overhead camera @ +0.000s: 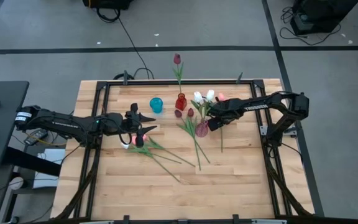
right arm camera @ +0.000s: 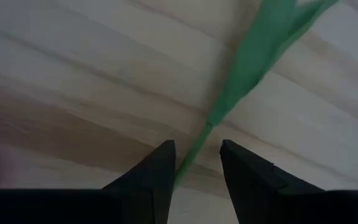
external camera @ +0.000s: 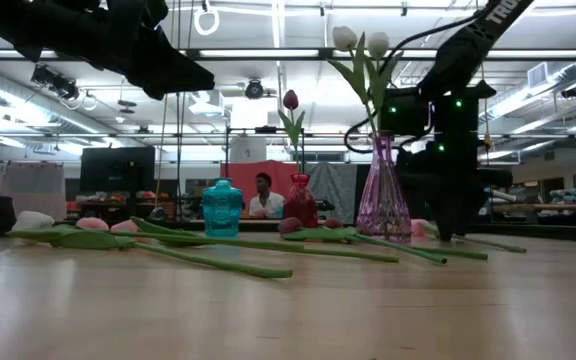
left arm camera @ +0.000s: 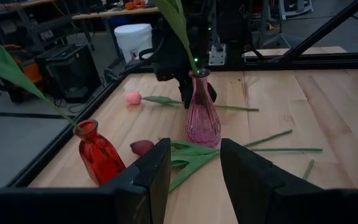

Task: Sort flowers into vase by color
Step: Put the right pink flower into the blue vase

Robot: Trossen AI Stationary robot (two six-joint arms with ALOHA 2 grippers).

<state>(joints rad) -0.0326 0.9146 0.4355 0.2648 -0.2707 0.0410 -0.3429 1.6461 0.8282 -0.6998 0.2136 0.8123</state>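
Over the wooden table (overhead camera: 229,186), right gripper (right arm camera: 196,163) fingers straddle a green stem (right arm camera: 219,112).

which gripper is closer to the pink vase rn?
Right. The right gripper is down at the table right beside the pink vase, a green stem between its fingers. The left gripper is well off toward the table's left side.

wooden table (overhead camera: 229,186) carries three vases (overhead camera: 202,129) and loose tulips (overhead camera: 166,158) lying flat.

background: a person (external camera: 263,198) is sitting beyond the table | a white bucket (left arm camera: 133,41) is standing on the floor (near dark equipment)
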